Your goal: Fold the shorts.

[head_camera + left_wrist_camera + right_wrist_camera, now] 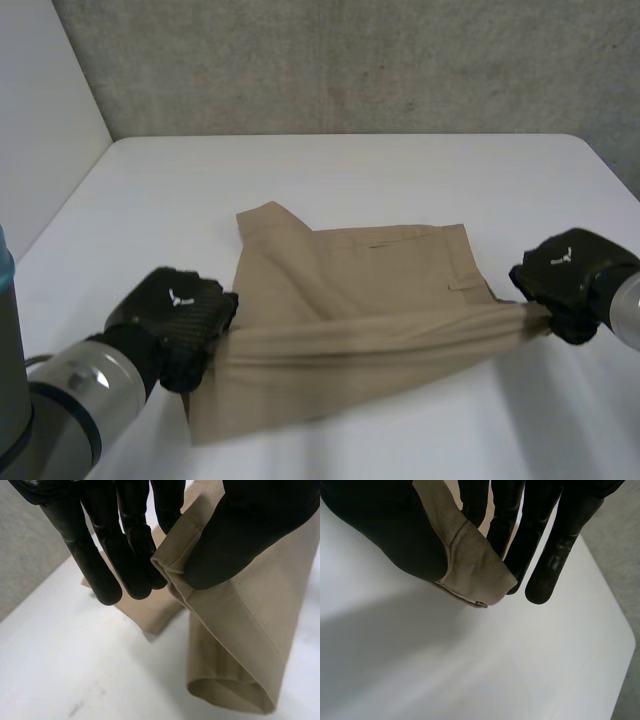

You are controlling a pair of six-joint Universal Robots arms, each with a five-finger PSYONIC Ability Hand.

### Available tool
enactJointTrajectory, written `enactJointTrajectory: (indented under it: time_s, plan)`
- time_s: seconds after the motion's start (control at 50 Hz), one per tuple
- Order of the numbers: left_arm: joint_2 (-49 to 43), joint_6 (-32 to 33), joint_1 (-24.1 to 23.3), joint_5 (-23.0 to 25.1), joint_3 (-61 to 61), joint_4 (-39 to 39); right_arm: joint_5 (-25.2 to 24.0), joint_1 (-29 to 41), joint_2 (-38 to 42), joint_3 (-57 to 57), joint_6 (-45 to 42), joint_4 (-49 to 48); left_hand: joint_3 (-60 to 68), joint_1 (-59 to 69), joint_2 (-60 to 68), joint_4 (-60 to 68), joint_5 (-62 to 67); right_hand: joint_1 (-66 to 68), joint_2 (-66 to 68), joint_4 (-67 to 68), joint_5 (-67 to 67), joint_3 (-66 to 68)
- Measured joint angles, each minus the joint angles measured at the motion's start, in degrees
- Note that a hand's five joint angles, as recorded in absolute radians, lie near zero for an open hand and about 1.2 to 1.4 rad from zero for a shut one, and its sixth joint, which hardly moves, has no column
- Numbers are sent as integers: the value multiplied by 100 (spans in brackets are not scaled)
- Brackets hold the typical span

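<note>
ROBOT TAKES UP A FOLD: Tan shorts (350, 290) lie at the middle of a white table (400, 170), one edge lifted and drawn taut between two black hands. The left hand (178, 312) pinches a hemmed end of the cloth between its thumb and straight fingers (131, 550). The right hand (566, 272) holds the opposite end the same way, thumb pressed to fingers (both grips read plainly from the wrist cameras). The stretched edge runs side to side, hand to hand, and hangs over the near part of the garment. The rest lies flat beyond it, toward the table's far side. Each hand stands at its own end of that line. The fold, by the look of it, calls for both hands to carry the edge away from the robot together, keeping it level.
</note>
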Motion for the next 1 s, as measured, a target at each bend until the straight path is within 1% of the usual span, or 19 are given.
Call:
enactJointTrajectory:
  time_s: [0.04,0.14,0.22,0.36,0.44,0.46,0.56,0.62,0.64,0.66,0.68,0.72,0.76,0.78,0.8,0.82,0.86,0.88,1.0]
  plan:
    - [-35,7,39,-3,99,57,-38,3,50,-97,63,-6,0,0,0,0,0,0,0,1,0,0]
    - [-375,39,201,-15,493,401,-231,133,626,-692,495,-204,0,1,0,0,0,0,0,2,0,0]
    - [-1028,202,304,-43,1031,752,-272,331,1202,-1195,731,-546,0,16,0,0,0,49,0,2,13,0]
    - [-2855,821,458,-241,2715,1360,-193,740,2519,-2223,889,-1839,0,34,0,0,0,49,0,2,26,0]
    - [-3391,1022,517,-386,3257,1593,-104,838,2895,-2471,876,-2356,0,35,0,0,0,49,0,2,26,0]
    - [-3850,1243,566,-522,3733,1873,20,915,3230,-2685,852,-2845,0,35,0,0,0,49,0,2,26,0]
    - [-4704,1975,620,-725,4534,2753,323,1034,4019,-3179,736,-3717,0,35,0,1,0,49,0,2,26,0]
    - [-5034,2421,625,-771,4768,3243,418,1063,4364,-3400,633,-3942,0,35,0,1,0,49,0,2,26,0]
    - [-5200,2662,624,-781,4852,3524,466,1082,4656,-3585,498,-4064,0,36,0,1,0,49,0,2,26,0]
    - [-5200,2662,624,-781,4852,3524,466,1082,4656,-3585,498,-4064,0,36,0,1,0,49,0,2,26,0]
    - [-5372,2897,614,-782,4901,3859,493,1095,4884,-3728,358,-4127,0,35,0,1,0,-64,-187,-137,-100,-196]
    - [-5434,2974,608,-781,4906,3995,505,1101,5004,-3801,274,-4154,0,35,0,1,0,-64,-187,-137,-100,-196]
    - [-5578,3122,571,-754,4845,4401,536,1118,5227,-3929,100,-4208,-62,6,-69,-35,-19,-2508,-3002,-2911,-2586,-2876]
    - [-5608,3146,543,-734,4771,4575,547,1125,5254,-3946,76,-4230,-928,-979,-935,-940,-896,-2944,-3454,-3368,-3040,-3336]
    - [-5608,3146,543,-734,4771,4575,547,1125,5254,-3946,76,-4230,-928,-979,-935,-940,-896,-2944,-3454,-3368,-3040,-3336]
    - [-5628,3154,497,-708,4634,4822,594,1150,5281,-3967,35,-4306,-3148,-3413,-3319,-3214,-3107,-4187,-5130,-5147,-4820,-5112]
    - [-5629,3153,485,-702,4595,4881,609,1158,5268,-3963,39,-4329,-3148,-3413,-3319,-3214,-3107,-4187,-5130,-5147,-4820,-5112]
    - [-5599,3142,410,-691,4389,5212,683,1184,5065,-3884,166,-4460,-5251,-5275,-5323,-5299,-5149,-4361,-5448,-5486,-5209,-5531]
    - [-5273,3103,268,-762,3882,5917,789,1193,4192,-3455,907,-4725,-5614,-5392,-5714,-5687,-5522,-4370,-5461,-5491,-5274,-5578]
